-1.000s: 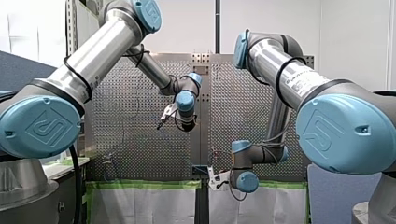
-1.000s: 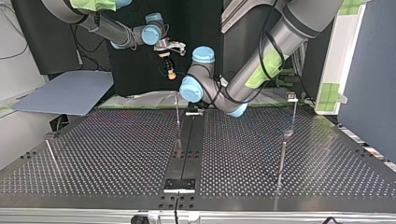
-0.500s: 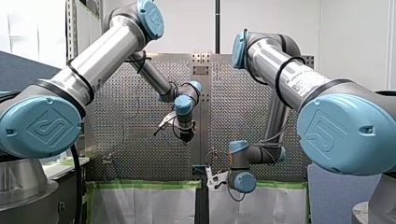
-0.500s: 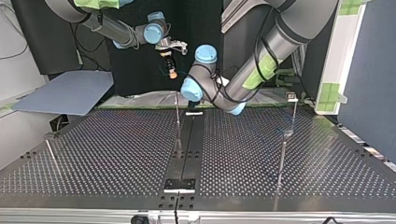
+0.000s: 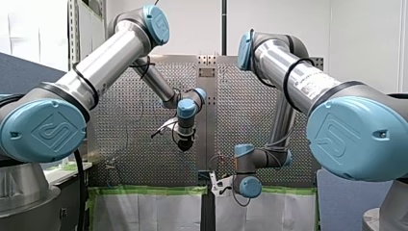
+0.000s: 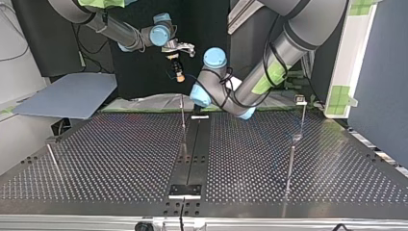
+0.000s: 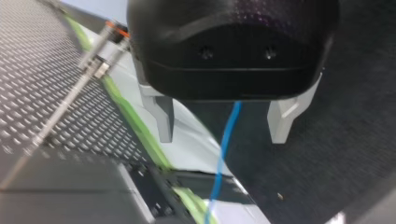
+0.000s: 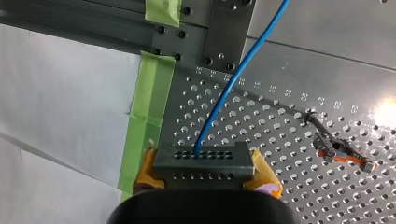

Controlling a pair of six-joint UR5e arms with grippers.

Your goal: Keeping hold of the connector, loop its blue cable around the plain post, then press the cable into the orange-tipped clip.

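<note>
Blue cable (image 8: 233,79), thin, probably limp: my right gripper's (image 8: 205,171) yellow pads (image 8: 267,173) clamp its grey perforated connector (image 8: 204,161); my left gripper (image 7: 222,123), spread, straddles it, a likely guiding hold.

Both arms moved a bit.
My left gripper (image 5: 159,131) is lower in the front view; my right gripper (image 5: 217,185), holding the connector (image 8: 204,161), slid slightly left there.

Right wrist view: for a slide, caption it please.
Yellow-padded right gripper clamps the dark perforated connector; its blue cable runs off over the perforated metal panel.
</note>
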